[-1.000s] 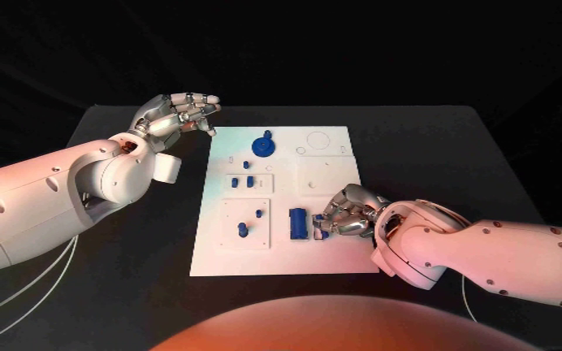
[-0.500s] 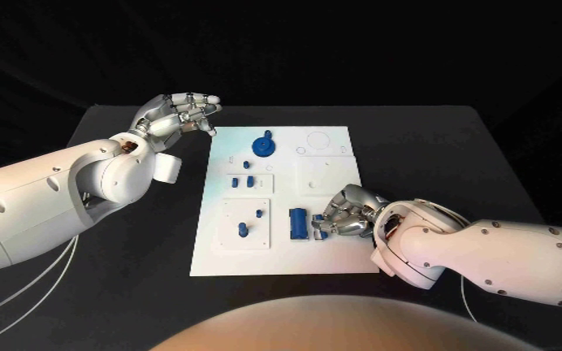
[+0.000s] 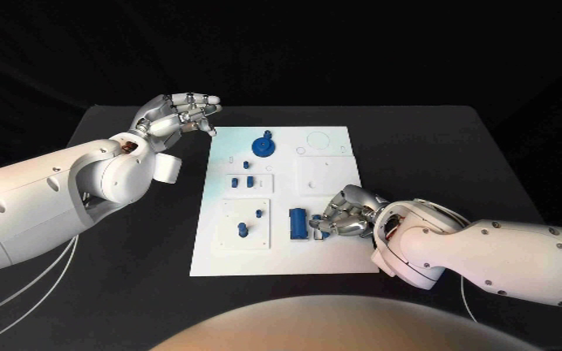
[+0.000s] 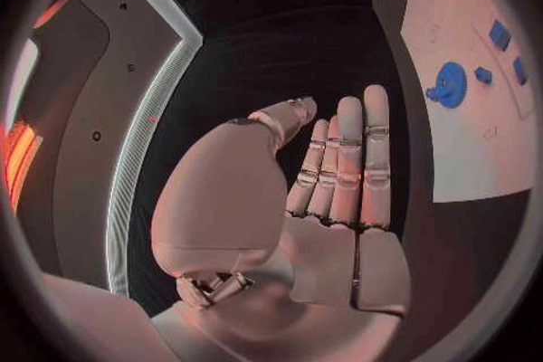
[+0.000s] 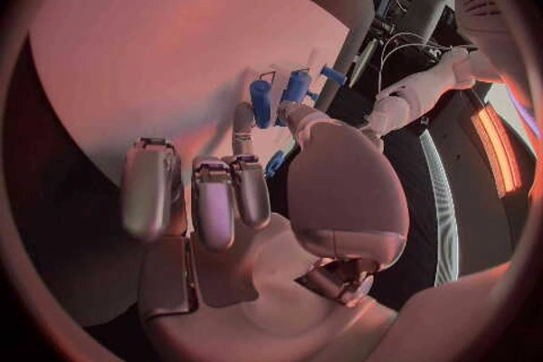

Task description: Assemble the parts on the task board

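Note:
The white task board [image 3: 330, 253] lies mid-table. A blue gear [image 3: 265, 146] sits at its far end, also in the left wrist view as the gear [image 4: 451, 83]. Small blue parts [image 3: 243, 181] and a blue peg [image 3: 244, 229] stand in plates on its left side. A blue block [image 3: 300, 223] stands near the middle. My right hand [image 3: 349, 213] hovers over the board beside that block, its fingers curled around a small blue part [image 3: 318, 223]; a sliver of that part [image 5: 275, 164] peeks between thumb and fingers. My left hand [image 3: 175, 115] hovers off the board's far left corner, fingers straight, holding nothing.
Bare black table [image 3: 445, 156] surrounds the board on all sides. In the right wrist view, upright blue pieces [image 5: 261, 100] stand just beyond my fingertips on the board [image 5: 147, 54].

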